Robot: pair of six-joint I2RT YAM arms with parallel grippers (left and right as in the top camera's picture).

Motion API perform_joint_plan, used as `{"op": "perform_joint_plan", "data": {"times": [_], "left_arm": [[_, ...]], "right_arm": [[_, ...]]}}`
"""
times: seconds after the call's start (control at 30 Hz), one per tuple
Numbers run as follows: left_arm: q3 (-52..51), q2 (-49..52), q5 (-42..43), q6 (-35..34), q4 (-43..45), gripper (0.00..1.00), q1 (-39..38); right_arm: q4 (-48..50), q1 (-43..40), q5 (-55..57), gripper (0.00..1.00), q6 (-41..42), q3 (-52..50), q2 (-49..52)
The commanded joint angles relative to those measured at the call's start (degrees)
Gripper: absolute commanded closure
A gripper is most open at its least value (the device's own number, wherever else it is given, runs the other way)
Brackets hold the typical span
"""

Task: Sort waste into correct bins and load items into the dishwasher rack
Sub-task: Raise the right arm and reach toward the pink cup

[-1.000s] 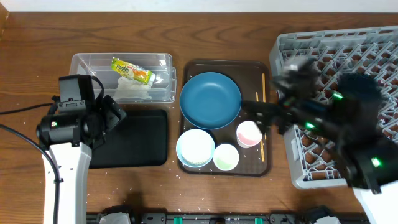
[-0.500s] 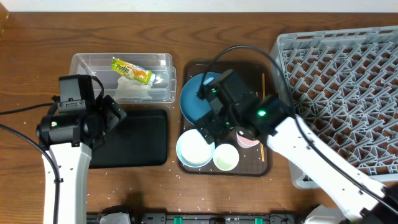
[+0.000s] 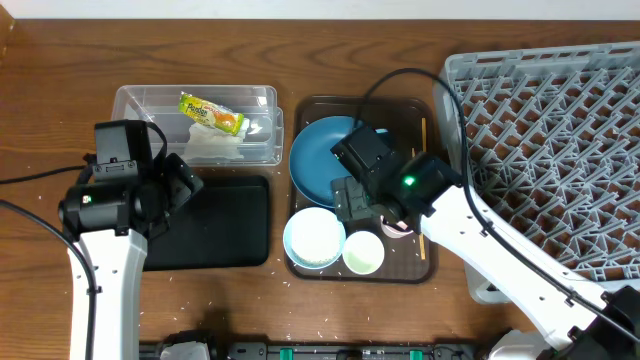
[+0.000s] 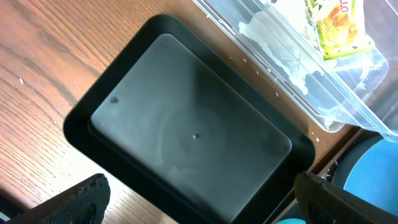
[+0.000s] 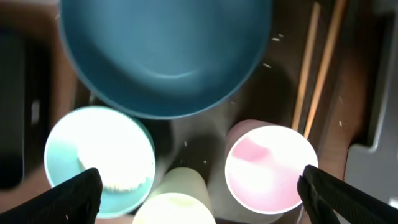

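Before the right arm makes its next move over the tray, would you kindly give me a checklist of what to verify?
1. Right gripper open and empty: ok.
2. Aimed at one dish: cannot tell; the pink-lined cup, larger white bowl and small bowl all lie below it.
3. Larger white bowl free of waste: not ok; a white clump sits in it.
4. Dishwasher rack has room: ok; nothing shows in it.
5. Snack wrapper and tissue in the clear tub: ok.
6. Left gripper open, above the black tub, away from the dishes: ok.
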Motion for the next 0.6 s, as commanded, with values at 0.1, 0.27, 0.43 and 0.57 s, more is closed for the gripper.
{"op": "perform_joint_plan", "data": {"times": [0.1,0.27,0.43,0.57], "left_arm": [[1.11,0.24,-0.09,-0.09,-0.2,0.02,0.31],[1.11,0.24,-0.09,-0.09,-0.2,0.02,0.31],[1.11,0.24,-0.09,-0.09,-0.2,0.02,0.31],[1.11,0.24,-0.09,-0.09,-0.2,0.02,0.31]], "right_arm": [[-0.28,-0.55,1.4,0.01,11.26,0.68,4.66],[-1.2,-0.59,0.87,0.01,13.86,0.68,9.57],[-1.42,-0.61,0.92,0.01,13.81,0.68,12.17],[-2.49,-0.7,1.29,0.01,13.79,0.66,12.94]]}}
